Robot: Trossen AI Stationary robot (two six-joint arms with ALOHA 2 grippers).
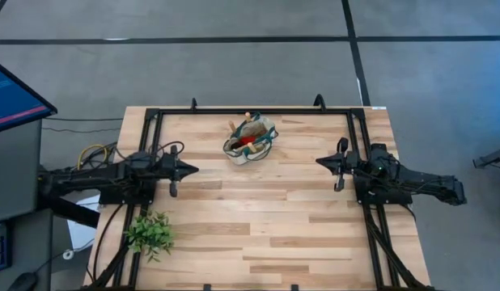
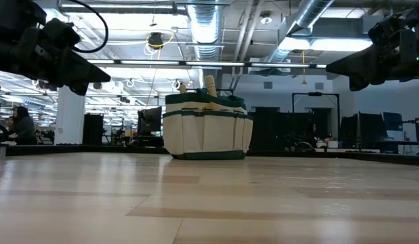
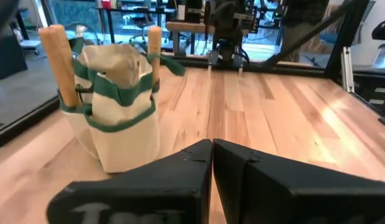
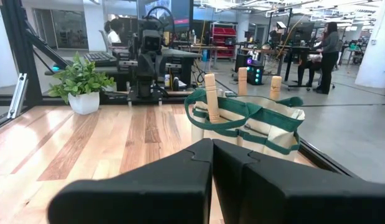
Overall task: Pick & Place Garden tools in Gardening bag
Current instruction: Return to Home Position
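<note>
The beige gardening bag (image 1: 250,139) with green trim stands upright on its base at the table's far middle; it also shows in the low view (image 2: 207,127). Light wooden tool handles (image 3: 58,62) (image 4: 210,96) stick up out of it, and something red (image 1: 248,140) shows inside. My left gripper (image 1: 193,170) is shut and empty, above the table at the left, left of and nearer than the bag. My right gripper (image 1: 319,162) is shut and empty at the right, pointing toward the table's middle.
A small leafy green plant in a white pot (image 1: 150,233) stands near the table's near left corner. A black frame (image 1: 258,111) runs along the table's far and side edges. Bare wood lies between the two grippers and toward the near edge.
</note>
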